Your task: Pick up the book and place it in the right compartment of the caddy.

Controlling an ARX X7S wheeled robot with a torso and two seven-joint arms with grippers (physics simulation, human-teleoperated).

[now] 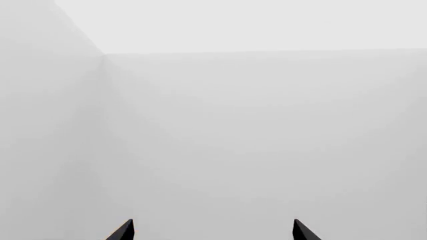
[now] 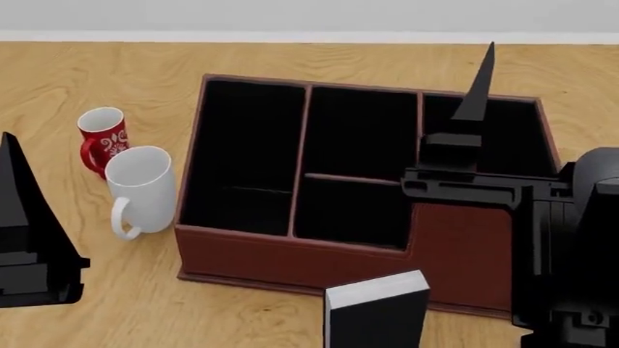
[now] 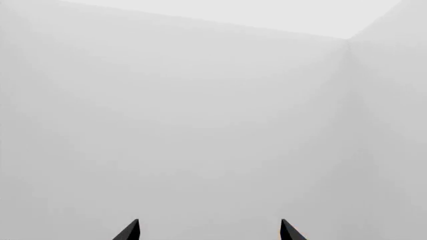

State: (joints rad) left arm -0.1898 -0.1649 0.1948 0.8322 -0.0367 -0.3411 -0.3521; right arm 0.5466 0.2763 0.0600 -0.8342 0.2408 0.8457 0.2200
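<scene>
The book [image 2: 379, 322], black with white page edges on top, stands upright on the wooden floor just in front of the caddy [image 2: 280, 257]. This is a reddish-brown box with black-lined sections. Its right compartment [image 2: 508, 141] lies behind the taller front wall [image 2: 464, 246] and is partly hidden by my right arm. My right gripper [image 3: 209, 225] points upward above that compartment, open and holding nothing; one finger [image 2: 480, 80] shows in the head view. My left gripper [image 1: 213, 225] is raised at the far left, open and holding nothing, with a finger [image 2: 14, 181] in sight.
A white mug [image 2: 143, 188] and a red patterned mug [image 2: 103, 134] stand left of the caddy. A white wall runs along the far edge of the floor. Both wrist views face bare white walls and the ceiling.
</scene>
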